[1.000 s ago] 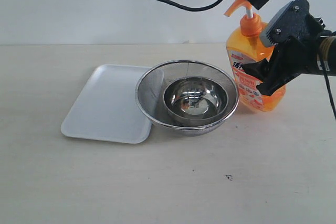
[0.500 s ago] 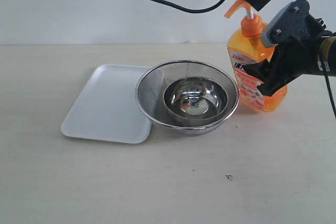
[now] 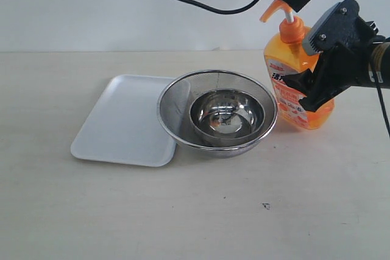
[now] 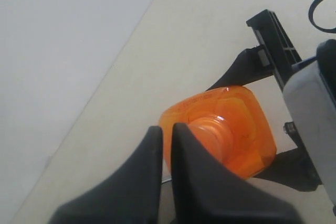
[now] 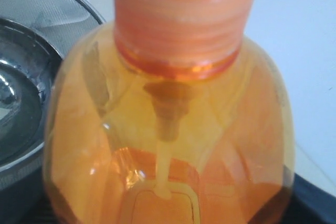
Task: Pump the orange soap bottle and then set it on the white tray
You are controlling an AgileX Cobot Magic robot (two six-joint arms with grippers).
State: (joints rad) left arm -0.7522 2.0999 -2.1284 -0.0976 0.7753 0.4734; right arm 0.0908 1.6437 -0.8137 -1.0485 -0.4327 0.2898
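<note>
Beside the strainer (image 3: 177,111), off the white tray (image 3: 122,120), the orange soap bottle (image 3: 286,59) stands clamped by the right gripper (image 3: 309,91); the exterior view also shows the left gripper (image 4: 167,129) closed overhead. Barely anything has moved.

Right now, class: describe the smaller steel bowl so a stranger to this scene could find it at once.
Start at the pale table, then find the round mesh strainer beside the white tray. The bowl sits inside it: solid, mirror-shiny steel, not mesh.
</note>
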